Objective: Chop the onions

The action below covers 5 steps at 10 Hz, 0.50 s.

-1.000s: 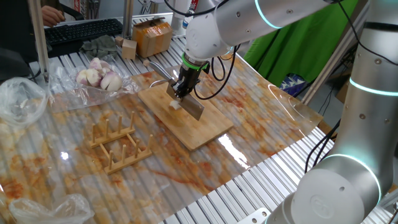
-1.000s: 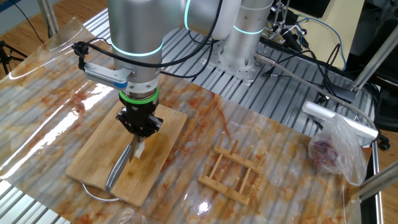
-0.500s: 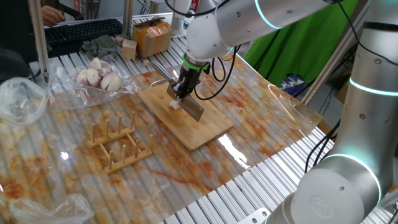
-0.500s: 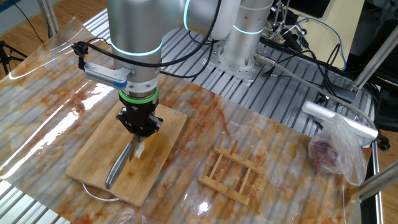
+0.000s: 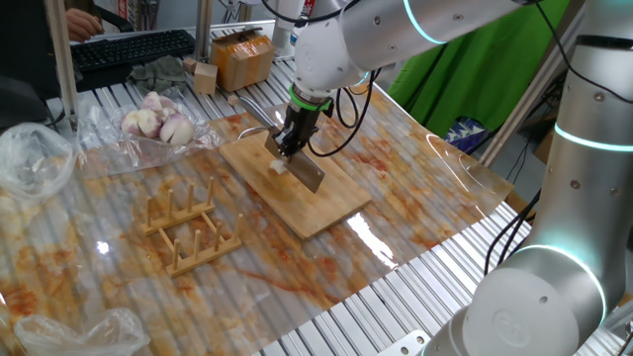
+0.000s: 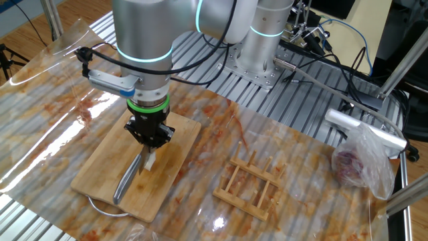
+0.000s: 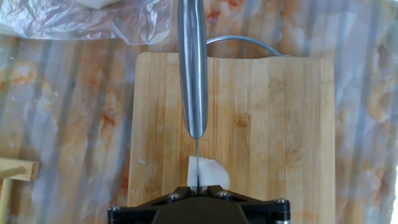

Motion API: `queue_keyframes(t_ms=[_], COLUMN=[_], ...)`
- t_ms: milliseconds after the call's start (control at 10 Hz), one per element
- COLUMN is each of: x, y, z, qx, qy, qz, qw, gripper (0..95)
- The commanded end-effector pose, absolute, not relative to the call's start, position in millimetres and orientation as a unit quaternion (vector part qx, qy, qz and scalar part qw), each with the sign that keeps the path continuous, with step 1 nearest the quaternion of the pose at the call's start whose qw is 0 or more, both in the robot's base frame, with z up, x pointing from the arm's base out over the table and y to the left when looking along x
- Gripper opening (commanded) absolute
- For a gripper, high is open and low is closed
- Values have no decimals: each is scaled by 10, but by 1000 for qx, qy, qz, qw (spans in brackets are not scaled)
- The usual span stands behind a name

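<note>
You have the cutting board [image 5: 297, 188] lying on the table [image 5: 415, 188], with the onion chunk [image 7: 208, 174] on it beneath the knife [image 7: 193, 68]. In the one fixed view, the wooden rack [image 5: 188, 227] stands left of the board, and the bagged bulbs [image 5: 153, 119] lie behind the rack.

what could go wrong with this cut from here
1. The onion chunk is small and lies loose on the cutting board, with nothing holding it; the knife blade sits on it off-centre, so it could roll or squirt sideways.
2. The board rests on a slick plastic sheet; downward force might shift it.
3. The gripper holds the knife at one spot only, so the blade might twist.
</note>
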<state>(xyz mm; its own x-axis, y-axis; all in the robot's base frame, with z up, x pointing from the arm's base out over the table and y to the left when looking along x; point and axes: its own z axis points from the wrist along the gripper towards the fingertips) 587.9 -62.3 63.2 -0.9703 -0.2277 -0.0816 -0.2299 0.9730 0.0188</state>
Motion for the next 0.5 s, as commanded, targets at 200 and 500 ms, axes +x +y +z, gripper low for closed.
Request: queue_keyframes(t_ms=[200, 500], x=[5894, 5869], y=[-619, -630], z=[715, 536], qx=[-114, -111], qy=[993, 993], qz=[9, 11], qw=[32, 41], gripper=[0, 0])
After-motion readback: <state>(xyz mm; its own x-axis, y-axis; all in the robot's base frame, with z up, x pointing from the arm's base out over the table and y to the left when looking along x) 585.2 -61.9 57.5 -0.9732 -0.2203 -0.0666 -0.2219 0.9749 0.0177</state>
